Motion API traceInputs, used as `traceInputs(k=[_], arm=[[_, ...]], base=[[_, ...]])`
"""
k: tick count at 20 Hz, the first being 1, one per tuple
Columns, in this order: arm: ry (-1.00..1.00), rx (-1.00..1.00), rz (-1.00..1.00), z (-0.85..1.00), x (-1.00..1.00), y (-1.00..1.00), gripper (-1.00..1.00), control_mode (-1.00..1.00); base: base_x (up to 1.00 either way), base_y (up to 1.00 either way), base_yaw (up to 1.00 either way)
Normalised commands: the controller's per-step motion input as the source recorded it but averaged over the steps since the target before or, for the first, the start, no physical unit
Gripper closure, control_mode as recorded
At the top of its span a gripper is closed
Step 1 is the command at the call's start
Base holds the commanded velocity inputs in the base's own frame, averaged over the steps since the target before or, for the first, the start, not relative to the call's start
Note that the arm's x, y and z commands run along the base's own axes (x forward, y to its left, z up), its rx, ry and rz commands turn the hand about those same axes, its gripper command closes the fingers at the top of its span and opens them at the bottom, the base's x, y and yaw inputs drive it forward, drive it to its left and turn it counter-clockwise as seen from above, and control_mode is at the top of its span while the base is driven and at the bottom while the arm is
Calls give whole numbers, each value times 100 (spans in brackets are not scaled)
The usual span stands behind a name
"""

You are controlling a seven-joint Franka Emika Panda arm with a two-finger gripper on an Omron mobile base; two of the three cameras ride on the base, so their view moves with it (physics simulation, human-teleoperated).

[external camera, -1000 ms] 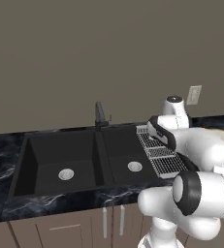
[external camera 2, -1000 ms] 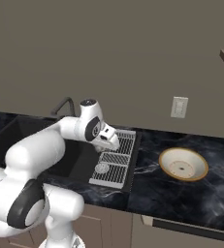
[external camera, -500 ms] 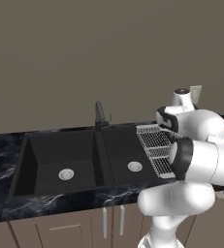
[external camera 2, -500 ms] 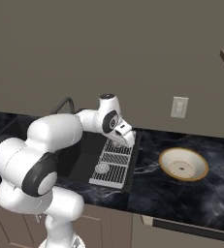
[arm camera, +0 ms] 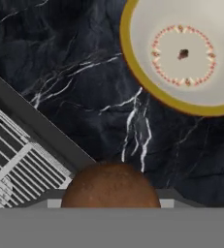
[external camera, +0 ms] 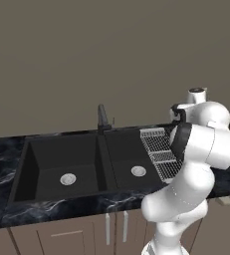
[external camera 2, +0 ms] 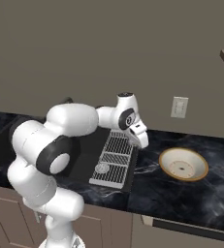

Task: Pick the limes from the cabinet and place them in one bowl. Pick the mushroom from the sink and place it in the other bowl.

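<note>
Compared with half a second back, the arm has swung further away from the sink (external camera: 81, 164) — the hand was over the far end of the drying rack (external camera 2: 114, 160), now the claw (external camera 2: 141, 140) hangs past the rack's edge, over bare black marble counter (external camera 2: 191, 198), closer to the bowl (external camera 2: 183, 164). Base cameras haven't budged; sink, rack and wall outlet (external camera 2: 179, 107) sit where they were.

Looking along the hand, the mushroom (arm camera: 110, 186) is right up against the claw, its brown cap bulging up at the bottom where the fingertips would be. So it looks gripped, but the fingers themselves are covered and I honestly can't tell how far apart they are.

Ahead of the claw and off to one side is the bowl, cream inside with a yellow-tan rim and a ring of little marks round its centre — apart from the mushroom, with marble between them. On the opposite side, the rack's corner lies just beside the cap.
</note>
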Motion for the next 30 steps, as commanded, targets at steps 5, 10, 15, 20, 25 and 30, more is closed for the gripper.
traceInputs(k=[5,10,15,20,25,30], arm=[[2,0,-28,7,9,-62,100,-100],[2,0,-29,3,3,-64,100,-100],[0,1,-23,24,-16,-52,100,-100],[-9,8,-18,-12,-1,-64,100,-100],[-12,12,-9,-55,11,-60,100,-100],[6,0,0,-3,22,-50,100,-100]], base=[[0,0,0],[0,0,0],[0,0,0],[0,0,0],[0,0,0],[0,0,0]])
